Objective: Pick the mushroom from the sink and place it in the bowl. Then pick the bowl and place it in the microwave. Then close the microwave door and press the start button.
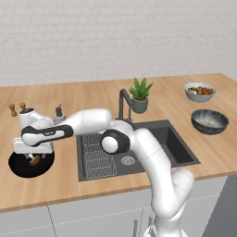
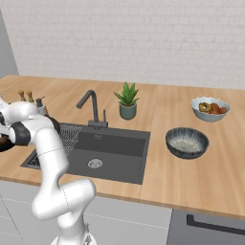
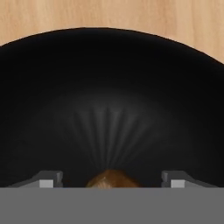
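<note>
The black bowl (image 1: 21, 169) sits on the counter left of the sink (image 1: 178, 146). My gripper (image 1: 34, 156) hangs just above it, pointing down. In the hand view the bowl's (image 3: 109, 87) dark inside spreads wide. The small brown mushroom (image 3: 113, 180) lies at its bottom, between my fingertips. The gripper (image 3: 113, 177) is open: both fingers (image 3: 48, 179) stand well clear of the mushroom on either side. The left base view shows the mushroom (image 1: 35, 161) inside the bowl under the hand. The microwave and its door are out of view.
Two brown shakers (image 1: 17, 109) and a soap dispenser (image 1: 59, 115) stand behind the hand. The faucet (image 1: 123, 104) and a potted plant (image 1: 140, 96) are behind the sink. A grey speckled bowl (image 1: 209, 121) and a pale bowl of food (image 1: 199, 91) sit right.
</note>
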